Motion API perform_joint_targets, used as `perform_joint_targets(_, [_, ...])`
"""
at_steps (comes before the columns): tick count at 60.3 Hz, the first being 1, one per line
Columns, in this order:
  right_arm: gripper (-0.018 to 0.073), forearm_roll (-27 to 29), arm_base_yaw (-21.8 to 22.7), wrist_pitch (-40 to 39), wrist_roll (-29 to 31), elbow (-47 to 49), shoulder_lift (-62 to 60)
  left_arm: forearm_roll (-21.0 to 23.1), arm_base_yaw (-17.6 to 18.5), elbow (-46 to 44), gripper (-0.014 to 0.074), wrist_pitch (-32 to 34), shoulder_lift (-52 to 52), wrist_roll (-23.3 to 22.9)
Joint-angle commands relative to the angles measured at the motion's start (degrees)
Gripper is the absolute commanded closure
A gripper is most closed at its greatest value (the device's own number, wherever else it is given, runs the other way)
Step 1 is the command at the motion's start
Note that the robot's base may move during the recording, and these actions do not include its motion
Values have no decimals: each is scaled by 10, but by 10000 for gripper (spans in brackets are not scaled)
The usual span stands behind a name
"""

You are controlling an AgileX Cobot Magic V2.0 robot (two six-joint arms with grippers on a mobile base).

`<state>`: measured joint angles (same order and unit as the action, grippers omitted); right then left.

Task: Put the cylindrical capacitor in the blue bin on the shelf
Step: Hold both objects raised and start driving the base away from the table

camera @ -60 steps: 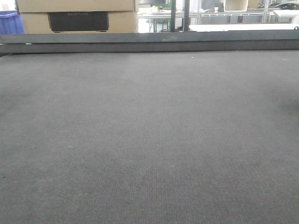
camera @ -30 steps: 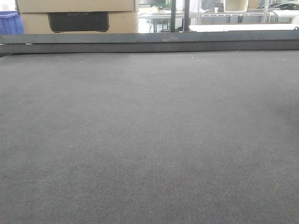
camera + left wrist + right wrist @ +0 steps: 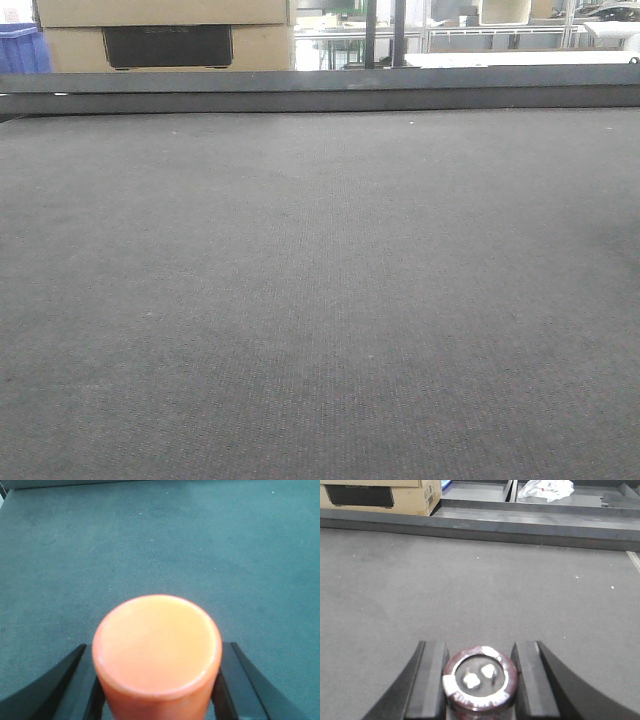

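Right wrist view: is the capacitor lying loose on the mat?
No, the cylindrical capacitor sits pinched between the right gripper's two black fingers.

Mat (image 3: 320, 300): dark grey, finely woven; fills most of all 3 views; tinted teal in the left wrist view
Rail (image 3: 320, 90): dark grey bar along the mat's far edge
Cardboard boxes (image 3: 165, 12): 2, stacked, behind the rail at the left; the lower 1 carries a black panel (image 3: 168, 46)
Blue crate (image 3: 22, 50): just left of the boxes; cut off by the frame
Dark posts (image 3: 400, 30): 2 uprights behind the rail, close together
Orange cylinder (image 3: 157, 645): flat round top, paler centre, redder rim; seen end-on above the mat
Crumpled plastic bag (image 3: 547, 489): whitish, beyond the rail
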<state>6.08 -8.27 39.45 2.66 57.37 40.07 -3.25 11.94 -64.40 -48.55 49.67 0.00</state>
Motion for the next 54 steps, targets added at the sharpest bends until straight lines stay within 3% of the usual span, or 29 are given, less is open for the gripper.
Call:
perform_joint_targets(1, [622, -1, -2, -9, 5, 3, -2, 0, 5, -4, 707, 4, -3, 0])
perform_joint_targets(54, [622, -1, -2, -9, 5, 3, -1, 0, 5, -4, 707, 14, -2, 0])
